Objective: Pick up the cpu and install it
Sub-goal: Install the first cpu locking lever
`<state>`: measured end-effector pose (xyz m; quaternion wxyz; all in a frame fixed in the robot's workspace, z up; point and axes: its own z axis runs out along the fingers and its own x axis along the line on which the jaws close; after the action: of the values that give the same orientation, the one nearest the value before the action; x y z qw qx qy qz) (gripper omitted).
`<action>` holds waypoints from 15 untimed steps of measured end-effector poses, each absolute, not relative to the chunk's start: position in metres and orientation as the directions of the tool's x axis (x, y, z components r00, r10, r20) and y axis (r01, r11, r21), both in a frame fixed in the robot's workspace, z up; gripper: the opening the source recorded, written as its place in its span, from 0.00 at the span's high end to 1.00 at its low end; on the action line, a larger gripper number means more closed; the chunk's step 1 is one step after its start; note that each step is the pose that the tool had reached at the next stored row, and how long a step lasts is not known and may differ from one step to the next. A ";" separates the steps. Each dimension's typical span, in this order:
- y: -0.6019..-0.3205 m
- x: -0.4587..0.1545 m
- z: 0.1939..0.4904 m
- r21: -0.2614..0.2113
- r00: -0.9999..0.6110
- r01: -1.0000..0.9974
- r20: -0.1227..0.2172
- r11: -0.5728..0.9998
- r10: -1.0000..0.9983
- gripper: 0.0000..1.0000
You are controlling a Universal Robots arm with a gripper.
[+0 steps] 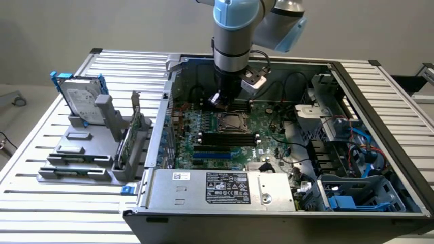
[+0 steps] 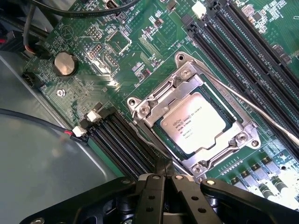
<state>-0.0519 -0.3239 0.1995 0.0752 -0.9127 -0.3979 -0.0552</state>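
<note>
**Open computer case [image 1: 379, 152] on a slatted metal table [image 1: 61, 203].** The arm [image 1: 234, 35], cut off at the top edge, reaches down into the case. Its gripper [image 1: 218, 99] hangs close over the green motherboard [image 1: 271, 137], near the edge of the socket frame [image 2: 140, 109]. The black fingers [image 2: 150, 186] are pressed together and hold nothing.

The cpu [image 2: 198, 122] is a flat square with a matte silvery lid and faint print. It lies level inside the frame, a bright metal bracket with screws at its corners. A thin metal lever [image 2: 261, 114] runs along one side of the frame. Long black memory slots [image 2: 119, 142] flank the socket on both sides. A round coin battery [image 2: 64, 64] and black cables [image 2: 28, 116] lie nearby.

Outside the case, at the exterior view's left, a hard drive [image 1: 81, 99] with blue rails stands upright in a grey stand [image 1: 78, 162]. A labelled power supply [image 1: 227, 188] closes the near edge. In the exterior view the chip's surface is hard to make out. In the wrist view the gripper's body is cut off.
</note>
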 end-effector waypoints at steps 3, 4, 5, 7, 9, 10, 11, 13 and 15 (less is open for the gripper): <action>-0.324 -0.051 0.200 -0.093 0.677 0.735 0.161 -0.672 0.718 0.89; -0.324 -0.051 0.199 -0.093 0.677 0.735 0.161 -0.672 0.718 0.89; -0.324 -0.050 0.199 -0.093 0.677 0.735 0.161 -0.672 0.718 0.89; -0.324 -0.050 0.199 -0.093 0.677 0.735 0.161 -0.672 0.718 0.89; -0.324 -0.050 0.199 -0.093 0.677 0.735 0.160 -0.672 0.718 0.89; -0.324 -0.049 0.199 -0.093 0.677 0.735 0.161 -0.672 0.718 0.89; -0.324 -0.049 0.199 -0.093 0.677 0.735 0.161 -0.672 0.718 0.89; -0.324 -0.049 0.199 -0.093 0.677 0.735 0.160 -0.672 0.718 0.89; -0.324 -0.049 0.198 -0.093 0.677 0.735 0.161 -0.672 0.718 0.89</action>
<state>-0.0485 -0.3239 0.1982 0.0752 -0.9127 -0.3979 -0.0552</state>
